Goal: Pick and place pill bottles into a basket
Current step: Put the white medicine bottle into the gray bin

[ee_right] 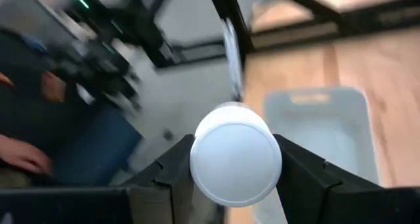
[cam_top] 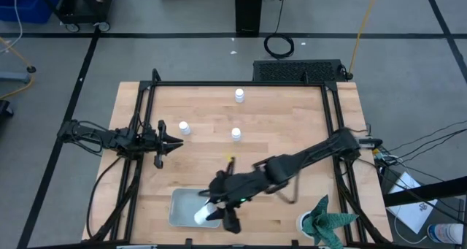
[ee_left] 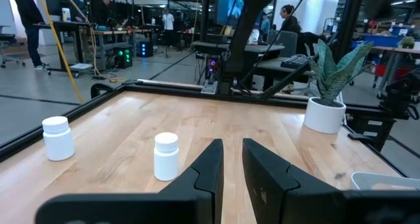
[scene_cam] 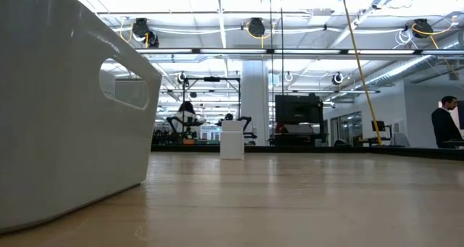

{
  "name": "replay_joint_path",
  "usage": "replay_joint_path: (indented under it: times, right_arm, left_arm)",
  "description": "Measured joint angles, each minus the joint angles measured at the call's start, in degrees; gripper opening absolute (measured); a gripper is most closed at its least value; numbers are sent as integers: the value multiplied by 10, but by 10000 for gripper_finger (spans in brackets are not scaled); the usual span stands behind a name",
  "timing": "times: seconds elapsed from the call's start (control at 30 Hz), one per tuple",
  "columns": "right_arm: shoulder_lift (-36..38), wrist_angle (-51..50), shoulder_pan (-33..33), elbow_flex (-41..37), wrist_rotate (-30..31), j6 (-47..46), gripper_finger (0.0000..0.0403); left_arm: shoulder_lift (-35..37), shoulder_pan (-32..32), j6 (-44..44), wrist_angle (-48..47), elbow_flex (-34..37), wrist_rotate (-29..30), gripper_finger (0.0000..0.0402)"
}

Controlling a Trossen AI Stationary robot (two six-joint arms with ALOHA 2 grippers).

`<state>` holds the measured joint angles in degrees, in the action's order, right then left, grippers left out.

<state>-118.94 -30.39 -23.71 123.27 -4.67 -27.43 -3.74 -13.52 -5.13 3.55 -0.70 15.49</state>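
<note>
The basket [cam_top: 182, 204] is a pale tray at the table's near edge; its wall [scene_cam: 65, 109] fills the left of the low view. My right gripper [cam_top: 217, 211] reaches over its right end, shut on a white pill bottle [cam_top: 203, 216]. Three more bottles stand upright on their bases on the table: one far back [cam_top: 239, 95], one at mid-table [cam_top: 236, 134] and one to the left [cam_top: 184, 128]. My left gripper [cam_top: 177, 142] waits at the table's left, narrowly open and empty, and two bottles [ee_left: 166, 156] [ee_left: 58, 137] stand ahead of it. My right gripper pinches the bottle between its two fingers, one on each side of the body [ee_right: 197, 168]. One round end of the bottle [ee_right: 236, 161] faces the wrist camera. The fingers slant down from the table's right, and the bottle is over the basket's right end [ee_right: 321, 129].
A potted plant in a white pot [cam_top: 325, 221] stands at the near right corner and also shows in the left wrist view [ee_left: 326, 86]. A black frame [cam_top: 241, 83] runs round the table. There is bare wood between the bottles and the basket.
</note>
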Motion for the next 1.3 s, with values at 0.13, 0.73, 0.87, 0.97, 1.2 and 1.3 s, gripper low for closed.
replay_joint_path:
  times: [0.13, 0.73, 0.87, 0.97, 1.2, 1.3]
  right_arm:
    - [-57, -40, 7, 10, -22, 50, 159]
    - [-116, -108, 1, 2, 16, 123, 159]
    - [-116, -106, 6, 1, 16, 128, 159]
    - [-116, -101, 9, 1, 14, 132, 159]
    - [-121, -106, 11, 1, 1, 133, 159]
    - [-127, -100, 12, 1, 1, 134, 159]
  left_arm:
    - [0, 0, 0, 0, 0, 0, 63]
    - [0, 0, 0, 0, 0, 0, 63]
    - [0, 0, 0, 0, 0, 0, 63]
    - [0, 0, 0, 0, 0, 0, 63]
    - [0, 0, 0, 0, 0, 0, 63]
    - [0, 0, 0, 1, 0, 0, 63]
